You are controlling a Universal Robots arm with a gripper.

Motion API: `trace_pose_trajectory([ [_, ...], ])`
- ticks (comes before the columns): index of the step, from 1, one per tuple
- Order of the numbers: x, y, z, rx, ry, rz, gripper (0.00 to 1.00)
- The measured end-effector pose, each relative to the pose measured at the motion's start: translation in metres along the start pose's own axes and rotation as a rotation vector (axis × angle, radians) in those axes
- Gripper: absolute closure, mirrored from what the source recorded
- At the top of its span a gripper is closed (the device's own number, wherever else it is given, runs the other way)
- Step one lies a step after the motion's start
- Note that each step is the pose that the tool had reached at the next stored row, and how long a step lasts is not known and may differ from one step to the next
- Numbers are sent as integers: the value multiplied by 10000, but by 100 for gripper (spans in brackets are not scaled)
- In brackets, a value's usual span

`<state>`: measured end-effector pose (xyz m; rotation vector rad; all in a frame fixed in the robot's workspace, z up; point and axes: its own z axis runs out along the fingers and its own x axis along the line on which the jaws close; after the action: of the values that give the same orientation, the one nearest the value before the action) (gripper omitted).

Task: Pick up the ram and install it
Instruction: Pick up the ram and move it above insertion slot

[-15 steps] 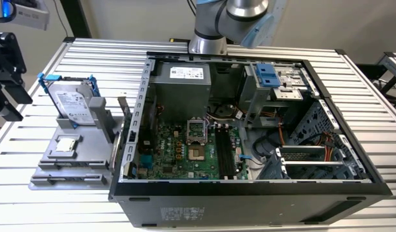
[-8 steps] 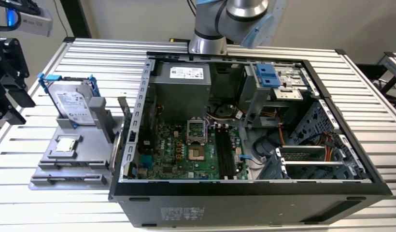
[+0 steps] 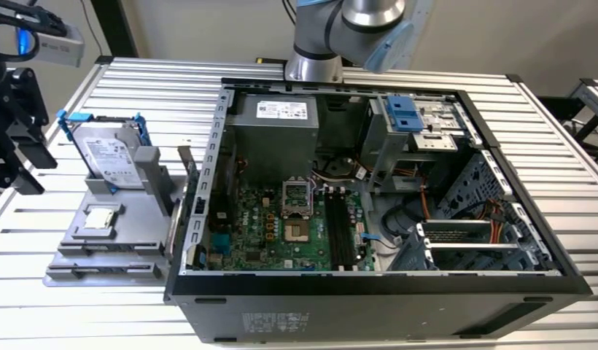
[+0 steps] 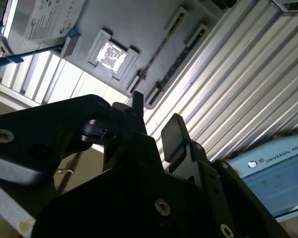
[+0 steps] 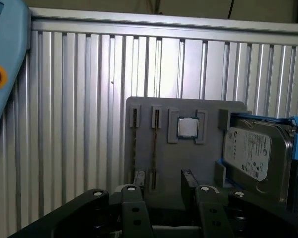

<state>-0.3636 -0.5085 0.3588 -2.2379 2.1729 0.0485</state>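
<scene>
Ram [image 5: 154,148]: long, thin circuit-board stick, stood on edge in a slot of the flat grey plastic holder [image 5: 169,158], just ahead of the black two-fingered tool [image 5: 162,192]. Judged light, stiff, and fragile at chips and contacts; best taken across its flat faces near mid-length. The tool's fingers were parted and held nothing. A small square silver processor chip [image 5: 187,127] and a silver boxy hard drive with blue brackets [image 5: 253,156] crowded one side of the ram. An open black computer case [image 3: 377,281] lay well off on the ribbed metal surface [image 5: 79,124].
</scene>
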Motion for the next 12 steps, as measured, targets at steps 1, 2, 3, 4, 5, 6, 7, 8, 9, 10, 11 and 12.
trace_pose_trajectory([
  [1, 4, 0, 12, 0, 0, 0, 0],
  [2, 10, 0, 25, 0, 0, 0, 0],
  [3, 17, 1, 36, 0, 0, 0, 0],
  [4, 27, 1, 45, -2, 1, 0, 0],
  [5, 37, 1, 56, -1, 0, 0, 0],
  [6, 49, 1, 69, 0, -1, 0, 0],
  [7, 60, 1, 79, 0, 0, -1, 0],
  [8, 71, 1, 91, 1, -1, 0, 0],
  [9, 81, 1, 103, 2, -1, 0, 0],
  [10, 90, 1, 116, 2, -2, -1, 0],
  [11, 96, 2, 129, 2, -2, 0, 0],
  [12, 101, 2, 140, 0, 0, -1, 0],
])
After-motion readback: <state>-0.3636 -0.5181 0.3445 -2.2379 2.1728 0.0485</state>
